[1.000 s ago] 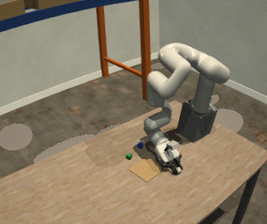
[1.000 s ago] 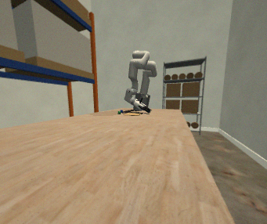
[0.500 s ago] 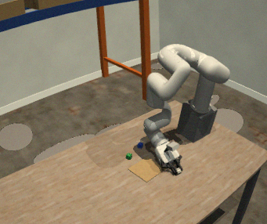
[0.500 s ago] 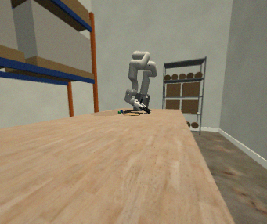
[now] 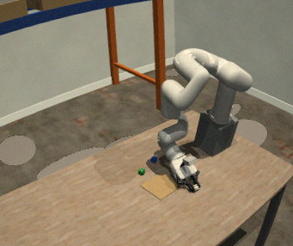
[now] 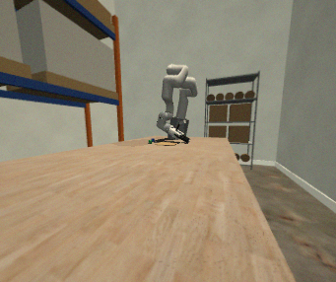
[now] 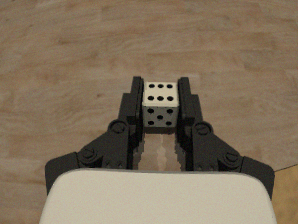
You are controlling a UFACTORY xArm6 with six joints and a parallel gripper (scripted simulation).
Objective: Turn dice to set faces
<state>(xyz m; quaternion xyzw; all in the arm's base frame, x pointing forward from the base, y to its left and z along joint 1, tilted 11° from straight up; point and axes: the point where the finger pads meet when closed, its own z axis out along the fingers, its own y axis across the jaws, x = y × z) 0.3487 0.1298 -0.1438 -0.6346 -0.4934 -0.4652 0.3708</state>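
Gripping the white die between the gripper's (image 5: pixel 194 187) (image 6: pixel 187 140) (image 7: pixel 160 105) fingers.
Six-pip and five-pip faces show; the tan mat (image 5: pixel 160 187) (image 7: pixel 288 192) lies beside the fingers.

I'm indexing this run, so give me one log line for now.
hand: shut on white die | mat: beside hand, on table | blue die, green die: off mat

In the wrist view, the white die (image 5: pixel 196 187) (image 7: pixel 160 104) shows six black pips on its brighter face, in two rows of three, and five on the shaded face adjoining it, one at each corner and one in the middle. Pips on the blue die (image 5: pixel 154 159) and green die (image 5: pixel 142 171) are too small to read.
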